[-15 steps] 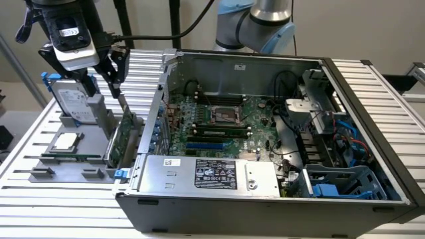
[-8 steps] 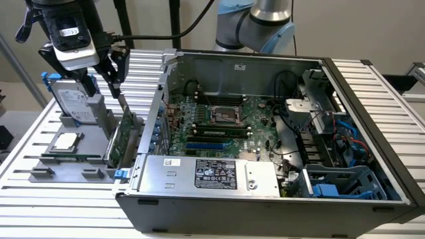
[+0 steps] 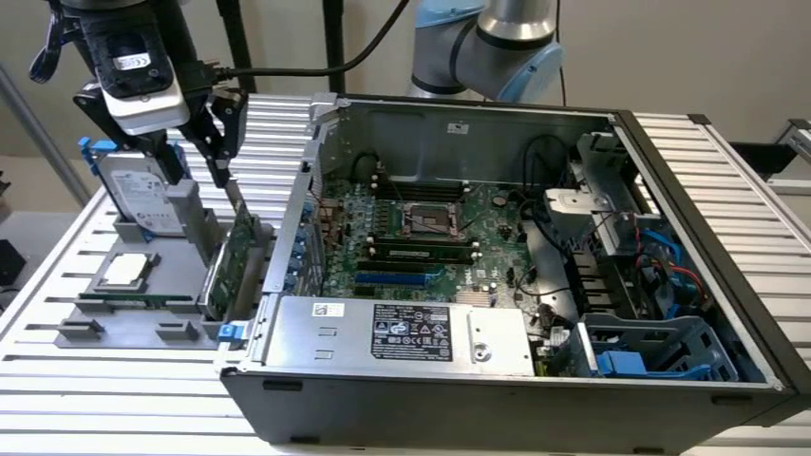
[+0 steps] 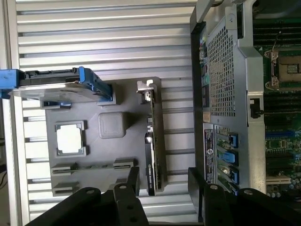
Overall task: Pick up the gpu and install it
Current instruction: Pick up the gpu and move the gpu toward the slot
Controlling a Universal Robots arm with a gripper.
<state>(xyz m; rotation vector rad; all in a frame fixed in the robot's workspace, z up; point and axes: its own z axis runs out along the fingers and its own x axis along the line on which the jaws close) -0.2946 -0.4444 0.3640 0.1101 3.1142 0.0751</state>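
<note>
The gpu (image 3: pixel 235 258) stands on edge in a slot of the grey holder (image 3: pixel 127 328), just outside the open computer case (image 3: pixel 507 380); its green board faces the case. My gripper (image 3: pixel 200 176) hangs open above it, nothing between its fingers. In the wrist view the gpu (image 4: pixel 152 141) appears edge-on as a thin dark strip with its silver bracket (image 4: pixel 146 87) at one end. The gripper (image 4: pixel 164 184) straddles the card's other end from above, one black finger (image 4: pixel 133 181) on each side, without touching it.
A silver hard drive in a blue frame (image 3: pixel 133 190) stands in the holder beside the gpu, and a square processor chip (image 3: pixel 127 271) lies flat there. The motherboard (image 3: pixel 419 228) lies inside the case, with a power supply (image 3: pixel 405 332) along the front. A slatted table (image 3: pixel 114 389) carries everything.
</note>
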